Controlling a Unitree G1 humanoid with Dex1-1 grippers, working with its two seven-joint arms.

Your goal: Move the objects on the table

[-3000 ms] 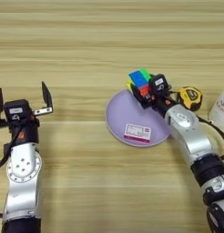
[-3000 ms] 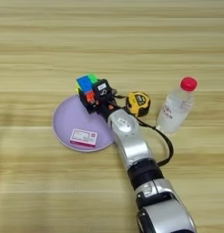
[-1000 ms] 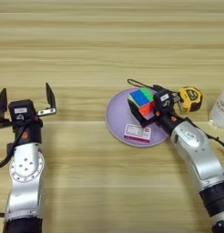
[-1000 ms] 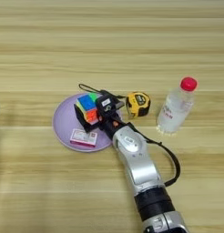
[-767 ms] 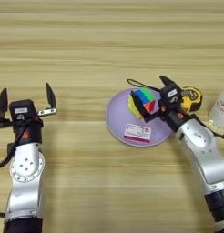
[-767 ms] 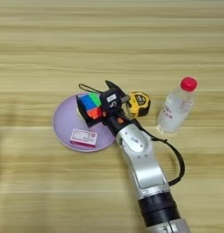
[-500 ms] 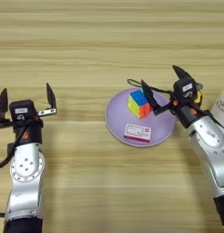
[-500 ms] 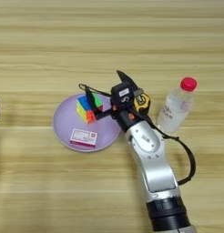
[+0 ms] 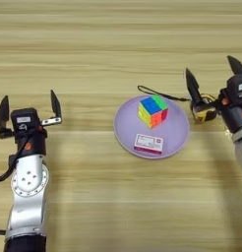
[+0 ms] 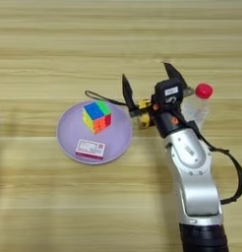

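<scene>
Multicoloured puzzle cube (image 9: 152,111) rests on round lilac plate (image 9: 127,139), released. Right gripper (image 10: 150,86) fingers spread, empty, near red-capped clear plastic bottle (image 10: 198,105), untouched. Left gripper (image 9: 28,108) spread, idle.

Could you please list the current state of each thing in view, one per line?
Puzzle cube: resting on the plate, not held.
Purple plate: flat on the table.
Small card: lying flat on the plate.
Bottle: upright, red cap on.
Tape measure: on the table, partly hidden.
Right gripper: open, empty.
Left gripper: open, empty, far from the plate.
</scene>
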